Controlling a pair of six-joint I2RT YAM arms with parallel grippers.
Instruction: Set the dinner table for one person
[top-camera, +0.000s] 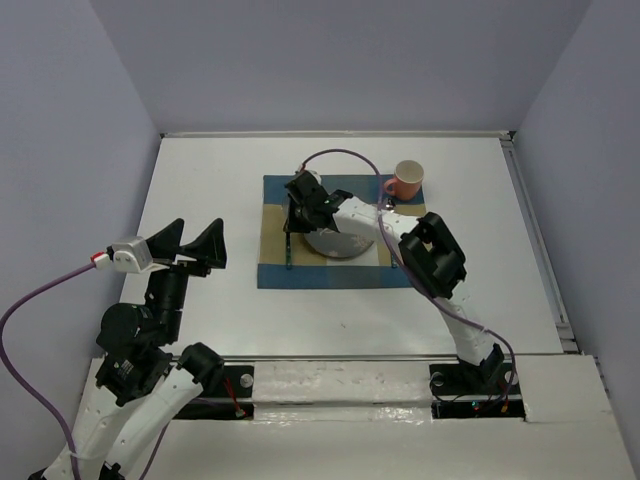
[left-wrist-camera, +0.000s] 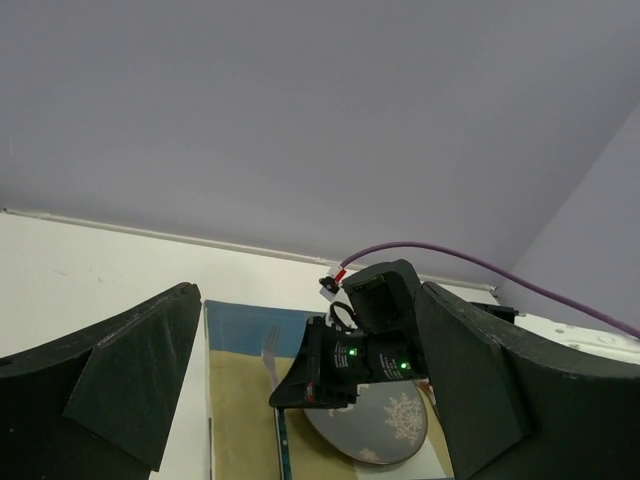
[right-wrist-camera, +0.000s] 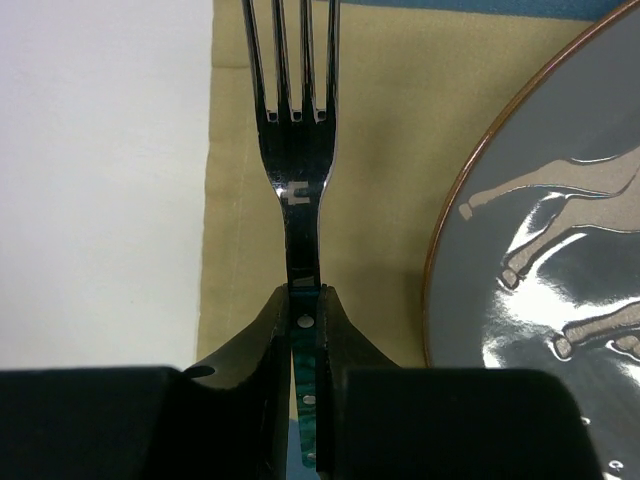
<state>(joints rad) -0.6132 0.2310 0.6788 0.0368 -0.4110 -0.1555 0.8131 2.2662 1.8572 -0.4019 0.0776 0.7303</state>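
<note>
My right gripper (right-wrist-camera: 303, 300) clamps a fork (right-wrist-camera: 295, 150) by its handle; tines point straight ahead of my fingers, its long axis in line with them, over the blue-and-tan placemat (right-wrist-camera: 380, 130); plate (right-wrist-camera: 560, 200) just right, white dinner table (right-wrist-camera: 100, 180) left; my left gripper (top-camera: 198, 230) hangs spread wide.

The top edge of the right wrist view is cutting off the tine tips of the shiny silver metal fork (right-wrist-camera: 297, 150). The black right gripper (right-wrist-camera: 303, 296), pinching it, is hiding only part of its handle. The right and bottom edges are cropping the round grey plate with a brown rim (right-wrist-camera: 540, 250). From above, the white right arm (top-camera: 440, 262) is covering much of that plate and part of the blue-and-tan checked cloth placemat (top-camera: 275, 272). There the fork is showing only as a thin dark line, too small for detail.
</note>
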